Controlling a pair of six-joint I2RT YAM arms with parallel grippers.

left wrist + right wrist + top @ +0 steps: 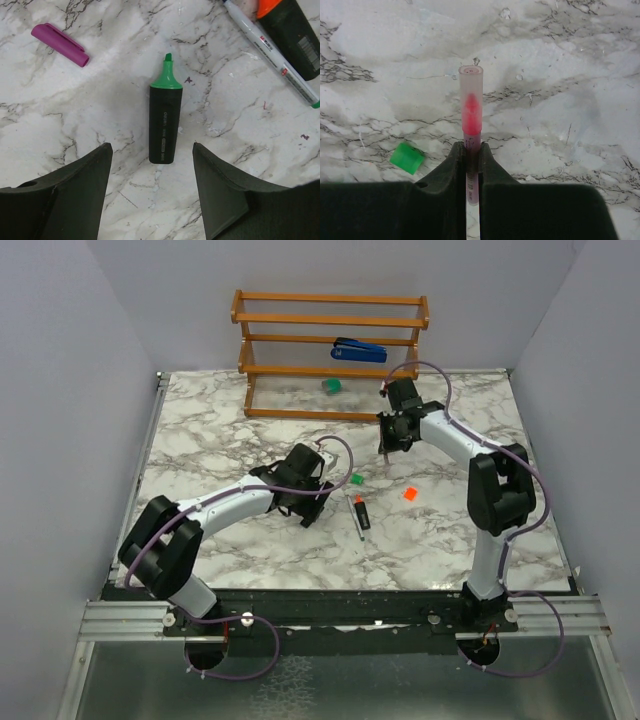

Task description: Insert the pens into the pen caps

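Observation:
My left gripper (151,147) is open above the marble table, its fingers either side of the rear end of the green-tipped black marker (164,120), not touching it. A magenta-purple cap (60,44) lies to the far left. The grey pen (272,52) and the orange-tipped marker (292,32) lie at the upper right. My right gripper (471,146) is shut on the thin pink pen (471,167), whose tip sits inside a pale pink cap (471,95). A green cap (406,158) lies to its left. An orange cap (409,493) lies right of centre.
A wooden rack (330,350) stands at the back with a blue stapler (358,349) on it and a green block (331,386) under it. Grey walls enclose the table (220,430) on both sides. My left gripper (305,502) and right gripper (388,448) are near the middle.

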